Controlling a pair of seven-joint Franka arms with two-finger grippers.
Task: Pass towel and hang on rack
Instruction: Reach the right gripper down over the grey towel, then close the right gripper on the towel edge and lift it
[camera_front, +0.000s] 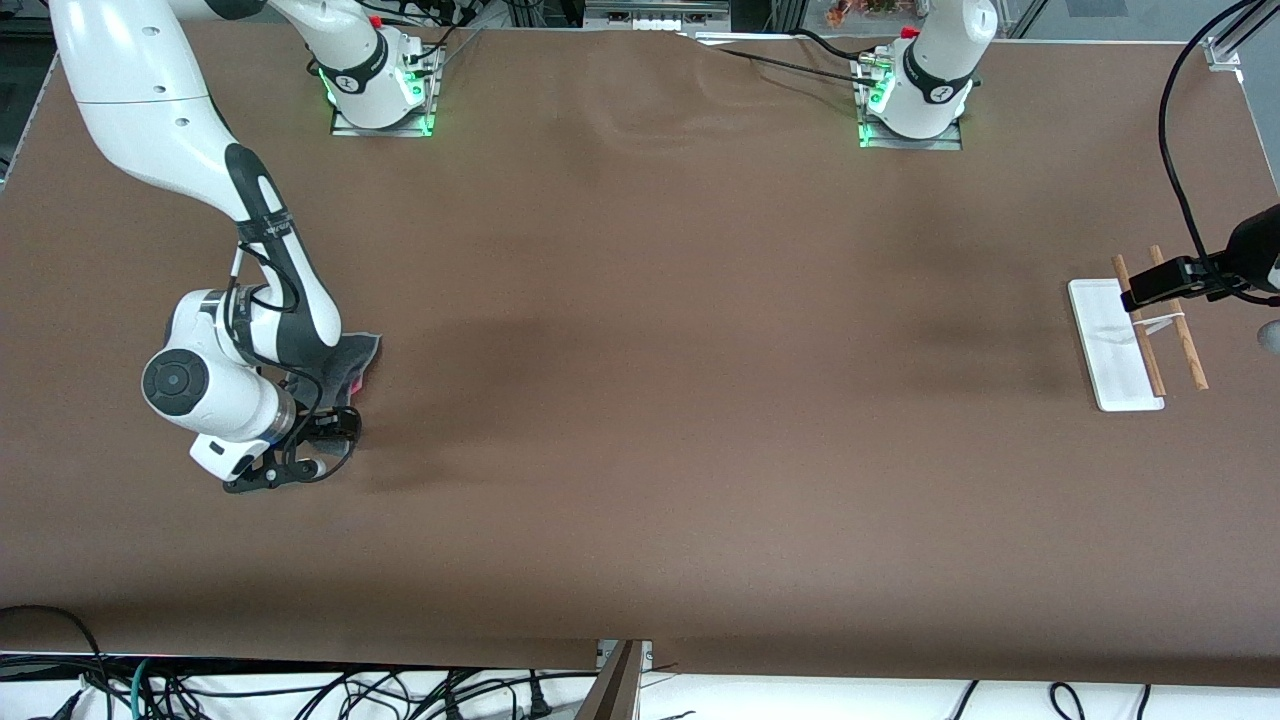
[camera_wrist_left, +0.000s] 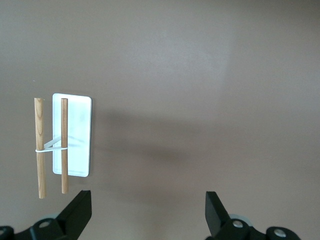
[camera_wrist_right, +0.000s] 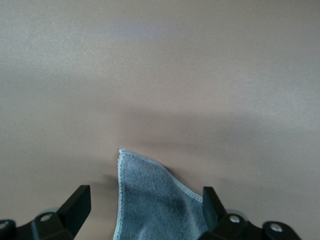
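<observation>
The towel (camera_front: 360, 358) lies on the brown table toward the right arm's end, dark grey with a pink-red spot at its edge, mostly hidden under the right arm. In the right wrist view the towel (camera_wrist_right: 150, 200) is a grey corner with light trim lying between the open fingers. My right gripper (camera_front: 335, 428) (camera_wrist_right: 144, 207) is low over the towel, open. The rack (camera_front: 1105, 350) stands toward the left arm's end, a white base with two wooden rods (camera_front: 1190, 350). It also shows in the left wrist view (camera_wrist_left: 77, 135). My left gripper (camera_front: 1150, 288) (camera_wrist_left: 147, 212) is over the rack, open and empty.
A black cable (camera_front: 1175, 160) hangs from the left arm above the rack. The two arm bases (camera_front: 380, 90) (camera_front: 915, 100) stand along the table edge farthest from the front camera. Brown table surface (camera_front: 700, 350) spans between towel and rack.
</observation>
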